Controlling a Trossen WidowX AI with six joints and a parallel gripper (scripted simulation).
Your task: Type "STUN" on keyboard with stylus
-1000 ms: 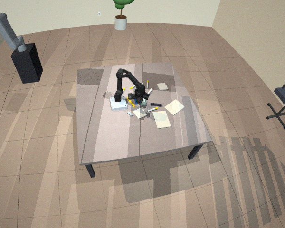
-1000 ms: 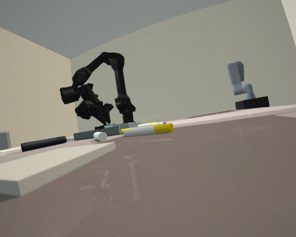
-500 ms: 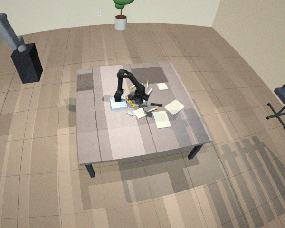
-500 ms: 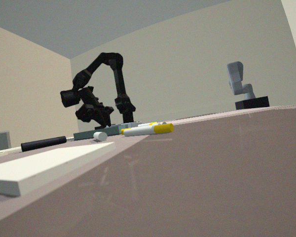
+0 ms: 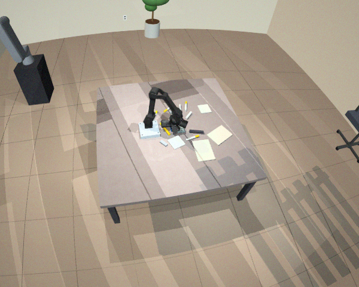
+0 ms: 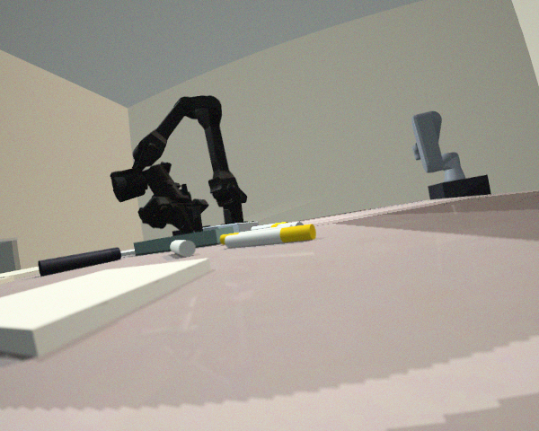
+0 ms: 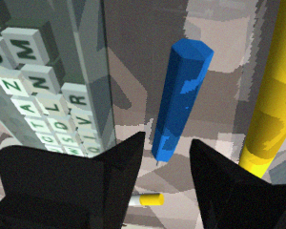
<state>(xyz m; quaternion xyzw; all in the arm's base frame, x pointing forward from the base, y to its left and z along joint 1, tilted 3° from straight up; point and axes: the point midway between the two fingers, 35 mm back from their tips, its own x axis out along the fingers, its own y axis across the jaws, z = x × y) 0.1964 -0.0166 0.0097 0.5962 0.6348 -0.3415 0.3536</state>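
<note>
The blue stylus (image 7: pixel 183 91) lies in the wrist view beside the keyboard, its thin tip toward the bottom of the picture. The keyboard (image 7: pixel 92 72) (image 6: pixel 167 242) (image 5: pixel 182 131) is grey-green with pale lettered keys and stands left of the stylus in the wrist view; the black fingers and the frame's edge hide part of it. My gripper (image 7: pixel 167 141) (image 5: pixel 174 131) (image 6: pixel 188 230) is open and empty, low over the desk. In the wrist view the stylus's tip end shows in the gap between the two fingertips, with no finger touching it that I can see.
A thick yellow marker (image 7: pixel 273 102) (image 5: pixel 166 130) lies right of the stylus in the wrist view. A black cylinder (image 5: pixel 196 131) (image 6: pixel 79 261), a yellow-capped white marker (image 5: pixel 192 137), a grey block (image 5: pixel 163 143) and several paper pads (image 5: pixel 203 150) surround the keyboard.
</note>
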